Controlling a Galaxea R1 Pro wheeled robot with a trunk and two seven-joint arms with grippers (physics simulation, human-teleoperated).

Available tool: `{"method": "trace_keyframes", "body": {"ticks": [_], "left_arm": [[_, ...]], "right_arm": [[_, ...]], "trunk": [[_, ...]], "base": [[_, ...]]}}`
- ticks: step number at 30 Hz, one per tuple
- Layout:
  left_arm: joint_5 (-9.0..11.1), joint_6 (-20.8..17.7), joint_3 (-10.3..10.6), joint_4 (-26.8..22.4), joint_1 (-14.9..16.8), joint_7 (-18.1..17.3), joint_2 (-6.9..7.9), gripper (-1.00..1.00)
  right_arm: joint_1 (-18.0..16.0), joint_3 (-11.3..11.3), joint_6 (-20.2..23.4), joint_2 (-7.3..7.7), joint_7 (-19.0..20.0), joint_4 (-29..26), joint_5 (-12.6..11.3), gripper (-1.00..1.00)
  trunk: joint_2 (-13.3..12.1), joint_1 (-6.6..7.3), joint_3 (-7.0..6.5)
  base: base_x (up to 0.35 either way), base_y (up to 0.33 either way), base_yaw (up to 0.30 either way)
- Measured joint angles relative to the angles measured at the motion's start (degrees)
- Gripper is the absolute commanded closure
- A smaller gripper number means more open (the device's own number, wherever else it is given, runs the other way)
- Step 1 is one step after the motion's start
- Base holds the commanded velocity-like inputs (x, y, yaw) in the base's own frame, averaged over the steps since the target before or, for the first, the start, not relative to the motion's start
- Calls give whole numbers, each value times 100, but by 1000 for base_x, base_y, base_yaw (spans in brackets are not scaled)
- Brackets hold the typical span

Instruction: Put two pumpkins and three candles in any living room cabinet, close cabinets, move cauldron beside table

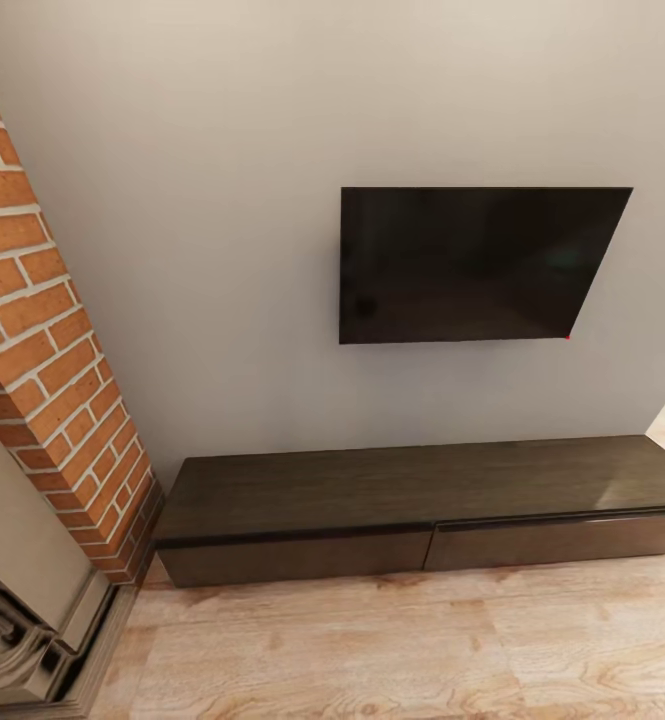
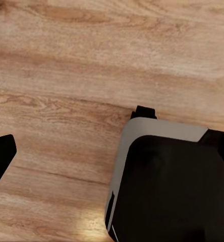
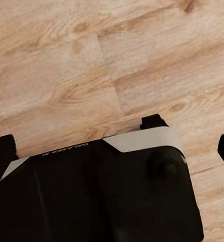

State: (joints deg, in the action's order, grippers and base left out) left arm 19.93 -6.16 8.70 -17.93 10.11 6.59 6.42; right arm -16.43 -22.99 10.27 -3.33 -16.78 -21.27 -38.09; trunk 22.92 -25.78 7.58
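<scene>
The jaws are apart on either side: the left wrist view catches a dark finger tip (image 2: 1, 156) at each edge of the frame, and the right wrist view catches dark tips (image 3: 2, 151) at both edges, with nothing between them but the pale wood floor (image 3: 92, 65). Each wrist camera also looks onto the robot's base (image 2: 167, 186), black with a grey-white rim (faint lettering shows on it in the right wrist view).

In the head view the cabinet (image 1: 422, 500) stands against the grey wall (image 1: 222, 200), long, low and dark brown. Its two wide drawer fronts sit flush, both closed, and its top is bare. A dark television (image 1: 472, 265) hangs on the wall above it. To the left rises a brick chimney breast (image 1: 42, 330) with a pale carved fireplace surround (image 1: 17, 600) at its foot.
</scene>
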Motion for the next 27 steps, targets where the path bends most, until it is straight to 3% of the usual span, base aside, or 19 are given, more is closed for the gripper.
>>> {"method": "trace_keyframes", "body": {"ticks": [27], "left_arm": [[11, -29, 3, 81, 0, 3, -14, -100]], "right_arm": [[-1, -4, 2, -26, 0, -1, -9, -100]], "trunk": [[0, 0, 0]], "base": [[0, 0, 0]]}}
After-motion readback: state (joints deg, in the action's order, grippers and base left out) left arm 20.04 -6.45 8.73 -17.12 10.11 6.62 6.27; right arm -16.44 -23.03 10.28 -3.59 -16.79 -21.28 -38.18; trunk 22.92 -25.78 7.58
